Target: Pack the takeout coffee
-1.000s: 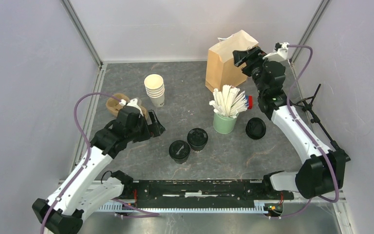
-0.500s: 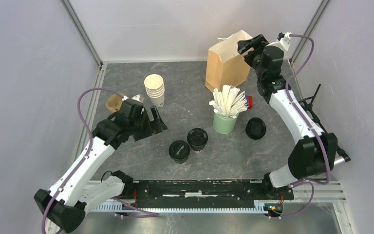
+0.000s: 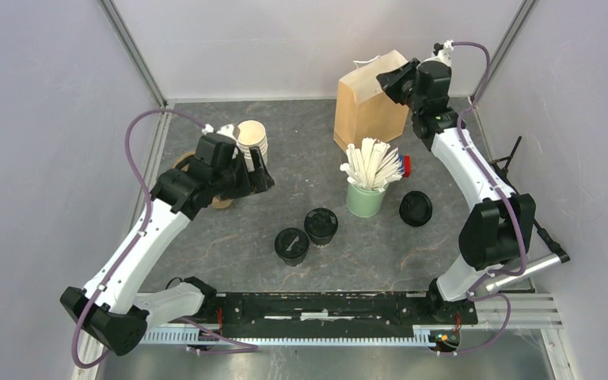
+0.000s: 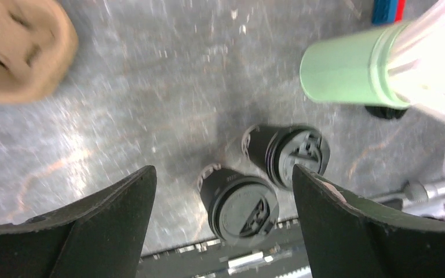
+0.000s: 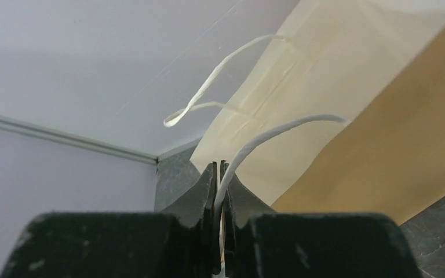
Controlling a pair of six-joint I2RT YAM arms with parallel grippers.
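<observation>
- Overhead, left tool (image 3: 256, 169) hovers, jaws spread wide, above two lidded cups (image 4: 244, 207) (image 4: 294, 155) on the worktop (image 4: 150, 87).
- Right tool (image 5: 220, 169) pinches the white handle (image 5: 278, 131) of the brown bag (image 5: 353, 98).

Green cup (image 3: 364, 203) of white sticks (image 3: 373, 164) near loose black lid (image 3: 416, 208)

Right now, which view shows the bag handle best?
Right wrist: the handle arcs large across the frame, pinched in the shut right gripper, the bag behind it. Top shows only a tiny loop above the bag. Left wrist shows none of it.
</observation>
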